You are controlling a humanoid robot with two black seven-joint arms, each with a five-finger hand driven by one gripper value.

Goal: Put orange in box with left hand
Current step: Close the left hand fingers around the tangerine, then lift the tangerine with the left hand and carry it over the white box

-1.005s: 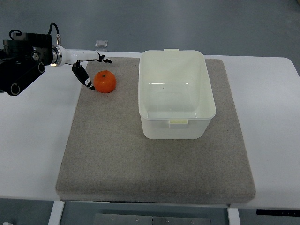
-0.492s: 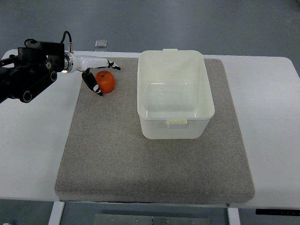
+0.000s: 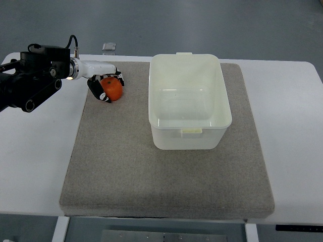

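The left hand (image 3: 106, 84) is seen at the far left corner of the mat, its white and black fingers (image 3: 97, 89) curled around the orange (image 3: 112, 89), which is gripped from the near side and the far side. The orange is held low, at or just above the mat; whether it is lifted clear cannot be told. Behind the hand, toward the picture's left edge, the black wrist and forearm housing (image 3: 33, 75) is carried over the bare table.

To the right of the hand, near but not touching, a translucent white box (image 3: 189, 101) is placed upright on the mat, open at the top and with nothing inside. Under both, a grey felt-like mat (image 3: 126, 166) is spread, covering most of the white table (image 3: 35, 161). Beyond the hand, at the table's far edge, a small clear object (image 3: 109, 47) is seen; what it is cannot be told. Past the table a dull grey-blue floor (image 3: 202, 25) is shown.
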